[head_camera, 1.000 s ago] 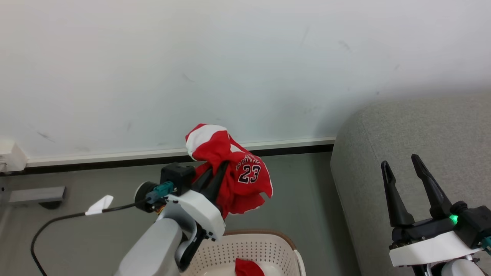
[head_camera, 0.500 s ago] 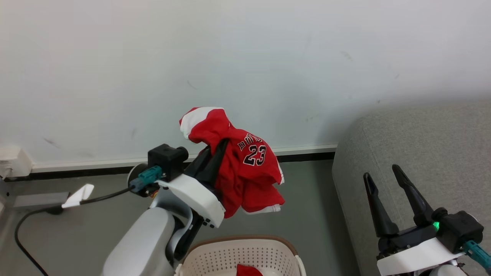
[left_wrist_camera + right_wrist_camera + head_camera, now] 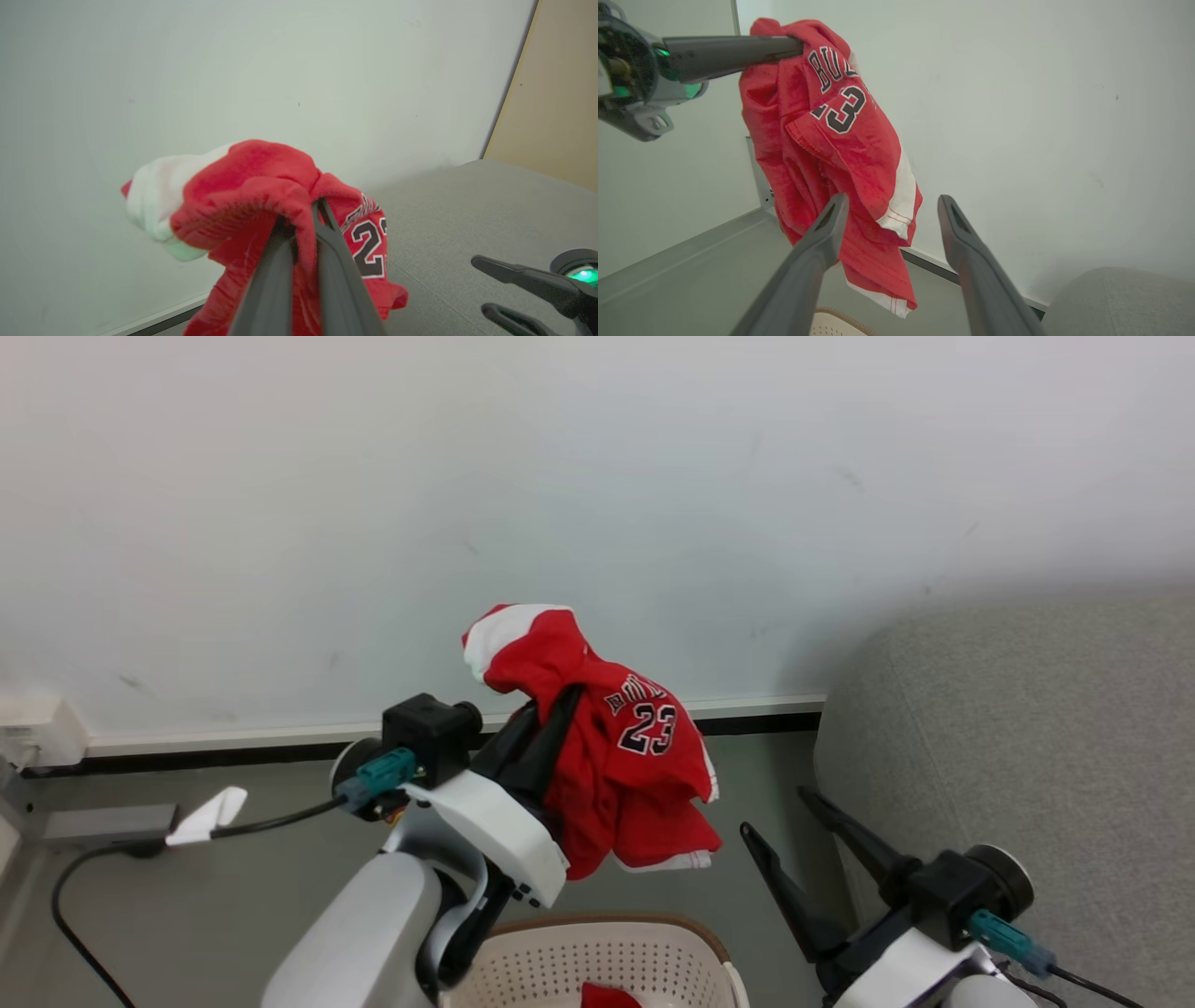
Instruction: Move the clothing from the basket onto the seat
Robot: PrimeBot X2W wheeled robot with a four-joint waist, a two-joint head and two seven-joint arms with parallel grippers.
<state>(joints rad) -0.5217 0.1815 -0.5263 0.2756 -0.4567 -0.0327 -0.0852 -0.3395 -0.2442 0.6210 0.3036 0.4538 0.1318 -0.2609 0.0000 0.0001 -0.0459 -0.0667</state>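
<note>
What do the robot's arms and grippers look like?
Pale grey forearms, white wrist covers. The left gripper and right gripper each have two long, pointy dark fingers. Teal plugs join black cables; a green light glows.

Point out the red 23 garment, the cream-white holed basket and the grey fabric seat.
red 23 garment [image 3: 646,733]: head view, printed number.
cream-white holed basket [image 3: 579,966]: head view, perforated wall.
grey fabric seat [image 3: 1027,728]: head view, top surface.
</note>
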